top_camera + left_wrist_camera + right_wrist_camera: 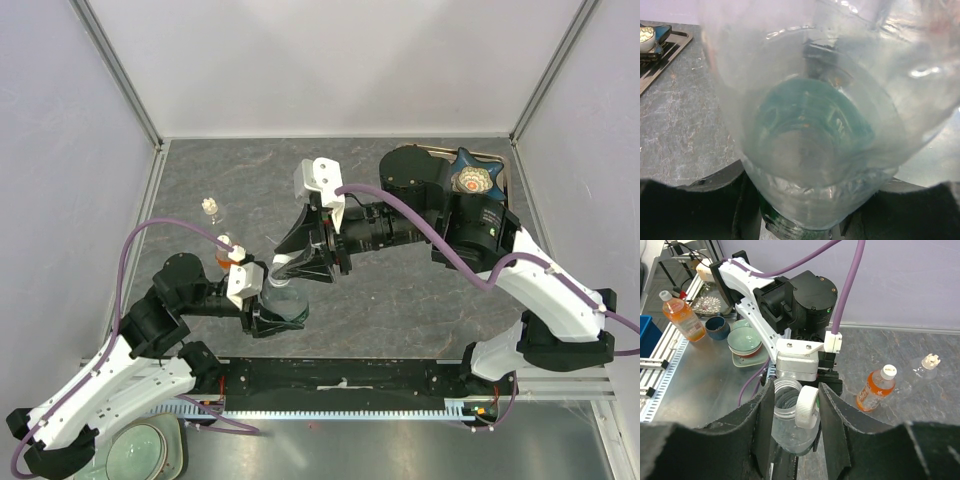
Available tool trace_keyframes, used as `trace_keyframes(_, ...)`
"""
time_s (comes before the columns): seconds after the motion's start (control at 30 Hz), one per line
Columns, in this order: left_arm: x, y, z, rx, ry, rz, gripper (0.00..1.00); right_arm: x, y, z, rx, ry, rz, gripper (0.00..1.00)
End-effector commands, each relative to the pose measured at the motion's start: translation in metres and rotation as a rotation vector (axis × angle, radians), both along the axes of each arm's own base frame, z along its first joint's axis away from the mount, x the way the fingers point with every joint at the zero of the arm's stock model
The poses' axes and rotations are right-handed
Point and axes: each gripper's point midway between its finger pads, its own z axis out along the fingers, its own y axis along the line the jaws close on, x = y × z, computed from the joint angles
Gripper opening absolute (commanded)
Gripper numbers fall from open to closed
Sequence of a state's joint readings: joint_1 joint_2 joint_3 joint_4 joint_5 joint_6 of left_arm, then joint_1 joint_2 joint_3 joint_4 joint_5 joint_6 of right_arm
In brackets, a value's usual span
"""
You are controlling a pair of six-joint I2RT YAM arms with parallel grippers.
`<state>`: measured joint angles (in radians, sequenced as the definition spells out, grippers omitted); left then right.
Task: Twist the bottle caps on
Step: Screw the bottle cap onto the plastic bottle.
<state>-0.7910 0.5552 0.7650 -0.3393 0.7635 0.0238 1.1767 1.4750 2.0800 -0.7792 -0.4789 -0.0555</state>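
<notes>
Left end effector (280, 308) clamped on the clear bottle (790, 432) at the near middle of the bench (420, 300); right end effector (796, 390), fingers apart, astride its mouth, white cap (807, 407) tilted between them.

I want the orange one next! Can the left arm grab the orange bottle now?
Probably not: the left gripper is full, clamped on the clear bottle, though the orange bottle lies nearby.
</notes>
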Motion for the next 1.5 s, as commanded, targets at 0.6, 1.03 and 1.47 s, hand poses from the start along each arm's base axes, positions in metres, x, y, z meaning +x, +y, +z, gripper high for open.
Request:
trace_keyframes(0.6,0.022,0.001,0.014,-0.054,0.011,0.118,0.26,-0.008,0.005,-0.008,-0.036,0.063,0.057,0.20)
trace_keyframes(1.03,0.031,0.004,0.016,-0.062,0.036,0.176,0.26,0.007,-0.004,-0.008,-0.031,0.056,-0.054,0.00)
trace_keyframes(1.47,0.036,-0.003,-0.018,-0.005,0.250,0.190,0.25,0.024,-0.016,0.016,0.117,-0.099,-0.154,0.00)
